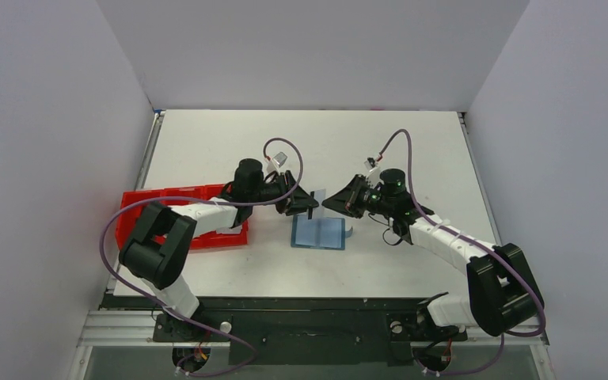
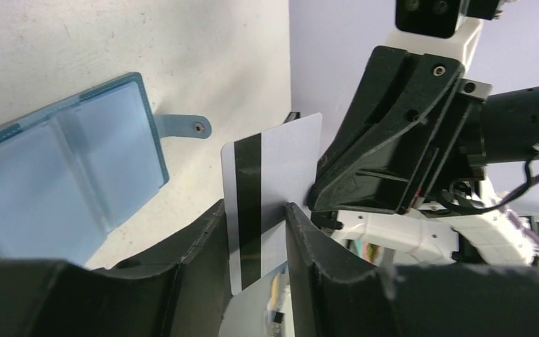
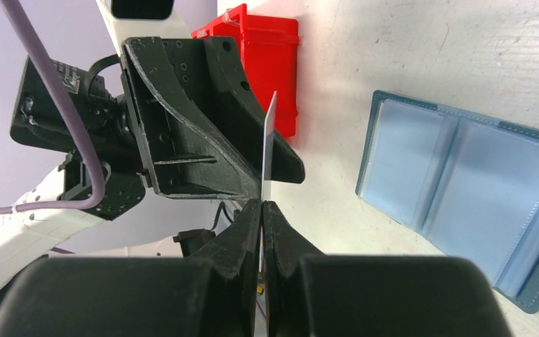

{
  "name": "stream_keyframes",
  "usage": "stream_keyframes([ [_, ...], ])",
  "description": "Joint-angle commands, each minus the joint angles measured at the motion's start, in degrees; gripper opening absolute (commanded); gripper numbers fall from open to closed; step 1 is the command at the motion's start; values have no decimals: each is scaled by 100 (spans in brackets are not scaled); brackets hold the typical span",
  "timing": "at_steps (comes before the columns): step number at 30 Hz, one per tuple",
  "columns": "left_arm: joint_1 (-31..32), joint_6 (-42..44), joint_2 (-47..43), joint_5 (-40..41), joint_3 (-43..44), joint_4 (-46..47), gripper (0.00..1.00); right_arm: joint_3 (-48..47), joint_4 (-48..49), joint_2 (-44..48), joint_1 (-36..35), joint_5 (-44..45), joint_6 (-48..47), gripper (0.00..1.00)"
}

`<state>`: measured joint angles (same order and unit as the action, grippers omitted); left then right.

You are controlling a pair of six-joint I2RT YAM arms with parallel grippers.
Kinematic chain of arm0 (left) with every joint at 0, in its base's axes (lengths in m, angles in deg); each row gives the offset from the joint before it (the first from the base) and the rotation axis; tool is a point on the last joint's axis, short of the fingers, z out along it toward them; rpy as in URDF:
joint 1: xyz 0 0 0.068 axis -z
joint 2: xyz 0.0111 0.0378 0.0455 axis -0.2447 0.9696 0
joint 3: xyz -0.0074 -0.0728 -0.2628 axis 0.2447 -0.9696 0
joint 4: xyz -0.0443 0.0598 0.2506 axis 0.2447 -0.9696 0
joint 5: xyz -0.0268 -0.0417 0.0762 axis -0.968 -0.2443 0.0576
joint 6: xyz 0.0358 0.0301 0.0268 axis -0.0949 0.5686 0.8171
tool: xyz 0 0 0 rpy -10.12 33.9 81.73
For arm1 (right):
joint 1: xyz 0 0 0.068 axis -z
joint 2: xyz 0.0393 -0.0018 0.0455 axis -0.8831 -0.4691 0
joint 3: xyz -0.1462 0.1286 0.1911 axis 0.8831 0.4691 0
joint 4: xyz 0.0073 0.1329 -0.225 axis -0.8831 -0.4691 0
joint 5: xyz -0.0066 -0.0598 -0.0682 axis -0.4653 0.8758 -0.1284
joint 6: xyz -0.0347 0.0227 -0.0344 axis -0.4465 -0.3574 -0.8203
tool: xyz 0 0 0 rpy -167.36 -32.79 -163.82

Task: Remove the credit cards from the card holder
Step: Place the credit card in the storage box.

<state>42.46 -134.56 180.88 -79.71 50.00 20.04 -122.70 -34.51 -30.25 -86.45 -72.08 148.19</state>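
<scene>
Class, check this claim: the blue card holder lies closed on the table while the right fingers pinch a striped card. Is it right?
Not quite. The card holder lies open, its two clear pockets spread flat, as the top external view shows. The right fingers do pinch the striped card.

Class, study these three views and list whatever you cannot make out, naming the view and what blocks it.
- Left wrist view: the card's lower end sits between the left end effector's fingers; contact unclear.
- Right wrist view: card seen edge-on, faces hidden; near end pinched in the right end effector.
- Right wrist view: card holder's corner cut off by the frame edge.
- Top view: red tray's contents partly covered by the left arm.
</scene>
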Motion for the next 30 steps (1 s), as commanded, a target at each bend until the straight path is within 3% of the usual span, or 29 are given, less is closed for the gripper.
stream_keyframes([
  [1,-8,-529,65,-279,-92,1061,28,12,385,-33,16,-67,-26,0],
  [3,-8,-542,47,-273,-87,1054,20,21,353,-38,17,-49,-59,0],
  [5,-8,-540,38,-267,-91,1026,5,15,308,-32,13,-24,-99,0],
  [8,-8,-495,36,-237,-101,939,0,-43,82,-2,13,60,-240,0],
  [9,-8,-480,30,-224,-101,910,0,-95,-76,11,11,114,-337,4],
  [10,-8,-437,24,-197,-101,847,0,-115,-162,54,5,154,-388,19],
  [12,-8,-309,-3,-140,-81,636,0,-233,-505,141,8,352,-575,37],
  [15,-8,187,-172,30,54,31,0,-398,-1207,250,8,897,-926,48],
  [22,-323,1584,-1123,1019,470,-2505,0,-781,-2757,569,-42,2408,-1561,51],
  [30,-718,3278,-2375,3530,1232,-5540,0,-924,-3099,464,-118,2818,-1775,51],
])
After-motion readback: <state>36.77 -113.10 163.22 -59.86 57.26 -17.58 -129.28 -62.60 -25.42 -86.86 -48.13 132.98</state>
